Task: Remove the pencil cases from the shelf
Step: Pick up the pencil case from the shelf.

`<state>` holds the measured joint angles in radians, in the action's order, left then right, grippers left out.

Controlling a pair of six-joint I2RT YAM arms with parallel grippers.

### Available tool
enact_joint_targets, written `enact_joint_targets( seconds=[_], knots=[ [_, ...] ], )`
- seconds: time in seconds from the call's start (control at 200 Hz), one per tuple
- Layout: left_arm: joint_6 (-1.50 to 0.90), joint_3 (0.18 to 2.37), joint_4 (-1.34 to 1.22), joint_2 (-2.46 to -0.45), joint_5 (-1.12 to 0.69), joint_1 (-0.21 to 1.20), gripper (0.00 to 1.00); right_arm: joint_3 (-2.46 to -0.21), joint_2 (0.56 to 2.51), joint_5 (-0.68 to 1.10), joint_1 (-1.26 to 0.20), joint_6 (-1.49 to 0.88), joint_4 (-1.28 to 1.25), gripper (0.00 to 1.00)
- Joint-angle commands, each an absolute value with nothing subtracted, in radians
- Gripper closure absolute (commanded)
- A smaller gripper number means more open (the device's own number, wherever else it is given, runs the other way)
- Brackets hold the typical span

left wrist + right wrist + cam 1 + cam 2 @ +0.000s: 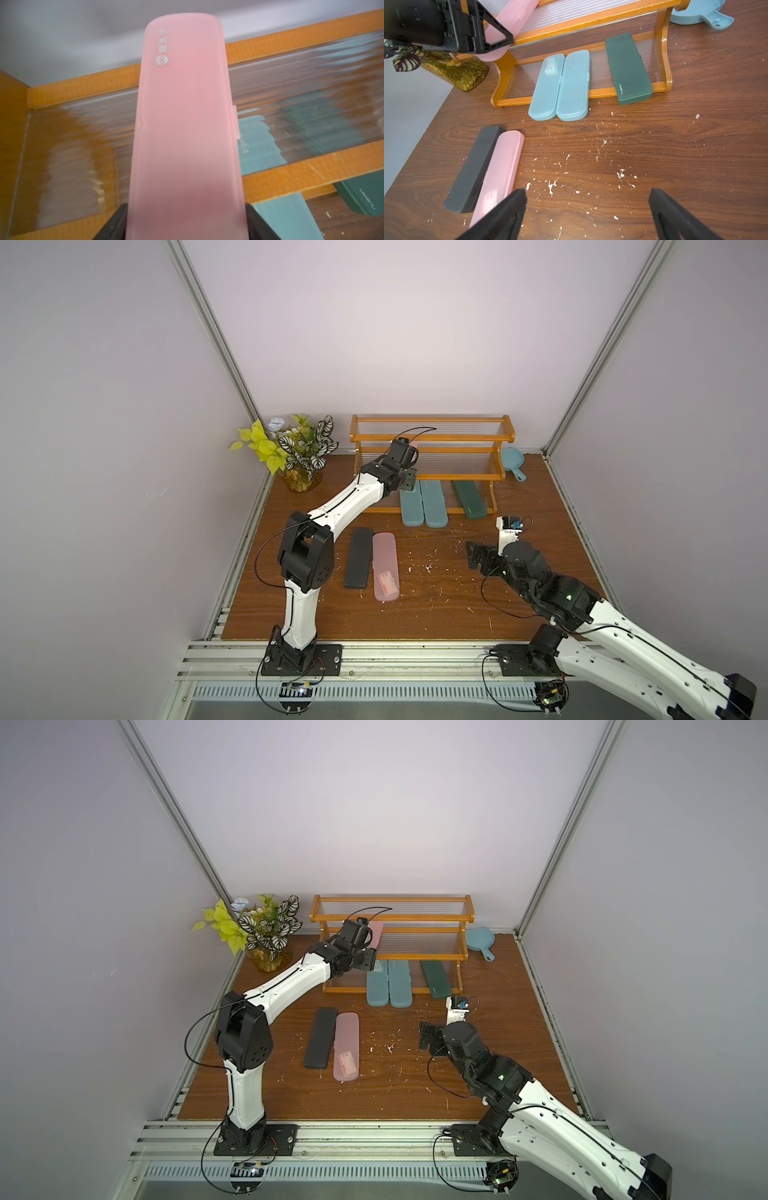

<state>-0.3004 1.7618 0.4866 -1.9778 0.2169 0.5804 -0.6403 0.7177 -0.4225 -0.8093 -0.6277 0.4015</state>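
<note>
Now L tool (186,222) pinches near end of pink pencil case (185,124), lying on shelf (432,434) mid tier, left side. Lift a bit, pull straight to near tabletop (436,605), w/o snagging front rail (301,168). R tool (587,195) spread, empty.

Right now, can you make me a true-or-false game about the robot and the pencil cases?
The left end effector grips a pink case. True.
The right end effector holds something. False: it is open and empty.
Two teal cases lie side by side at the shelf's bottom step. True.
The black case sits on the shelf. False: it lies on the table beside a second pink case.
The green case is on the top step. False: it rests at the bottom step.
</note>
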Motion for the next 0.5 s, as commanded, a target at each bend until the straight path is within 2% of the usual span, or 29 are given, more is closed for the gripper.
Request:
enact_joint_targets(
  seconds=[0.0,0.495],
  knots=[
    [-0.334,1.717,0.502,-1.901,0.254,0.616,0.35,-0.67,0.703,-0.448,-0.803,-0.618,0.399,0.01],
    [-0.511,1.216,0.364,-1.456,0.307,0.706,0.39,-0.675,0.725,-0.489,-0.798,-0.592,0.378,0.01]
  ],
)
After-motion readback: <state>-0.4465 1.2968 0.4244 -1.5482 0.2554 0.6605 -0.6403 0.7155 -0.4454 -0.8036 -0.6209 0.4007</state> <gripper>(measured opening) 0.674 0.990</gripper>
